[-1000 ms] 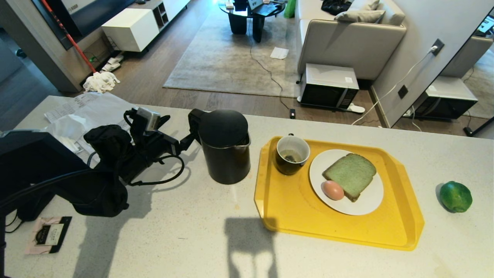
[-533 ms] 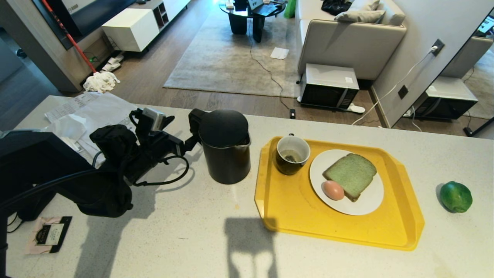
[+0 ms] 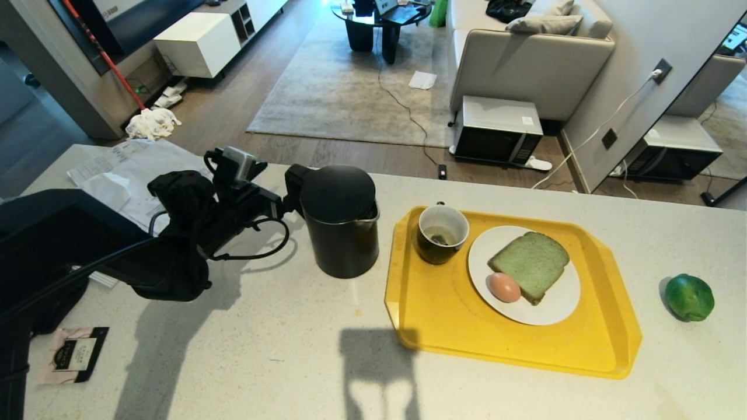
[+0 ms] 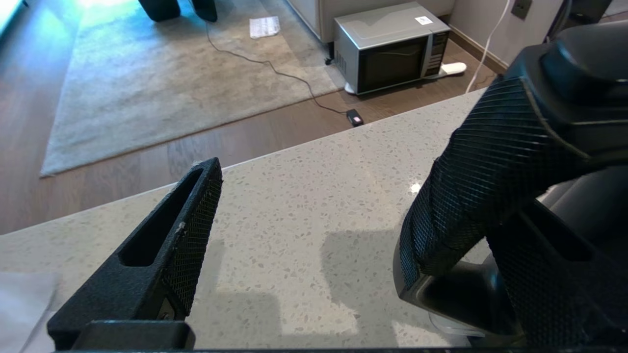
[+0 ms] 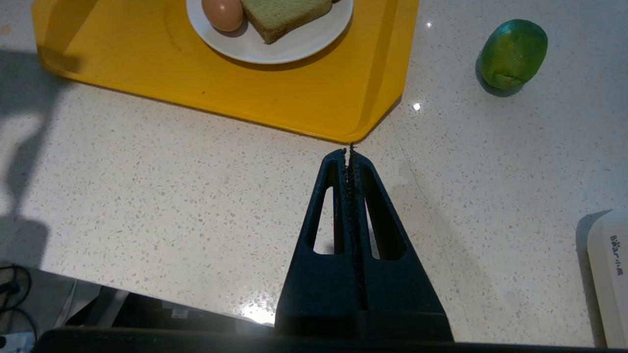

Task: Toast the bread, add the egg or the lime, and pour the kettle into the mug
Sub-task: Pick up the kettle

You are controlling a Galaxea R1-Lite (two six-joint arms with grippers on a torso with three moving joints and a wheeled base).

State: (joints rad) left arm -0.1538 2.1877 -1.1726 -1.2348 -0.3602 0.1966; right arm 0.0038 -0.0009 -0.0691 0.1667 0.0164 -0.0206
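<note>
Clearly the kettle [image 3: 341,224] stood on the counter [image 3: 292,350] just right of the left end effector [image 3: 289,204], released wide, its upright loop handle [image 4: 490,171] between the spread fingers. Right end effector [image 5: 351,157] clenched empty, far off.

Non-task stuff I see: yellow tray [image 3: 443,315] on the speckled countertop [image 3: 280,350], white plate [image 3: 554,306] on the tray. Papers [image 3: 125,175] at the counter's far left, small packet [image 3: 73,354] near left. On the floor beyond: microwave [image 3: 496,131], beige rug [image 3: 350,87], sofa [image 3: 525,58], mop [image 3: 149,119], white cabinet [image 3: 195,44]. White appliance edge [image 5: 611,274] by the counter's near right.
</note>
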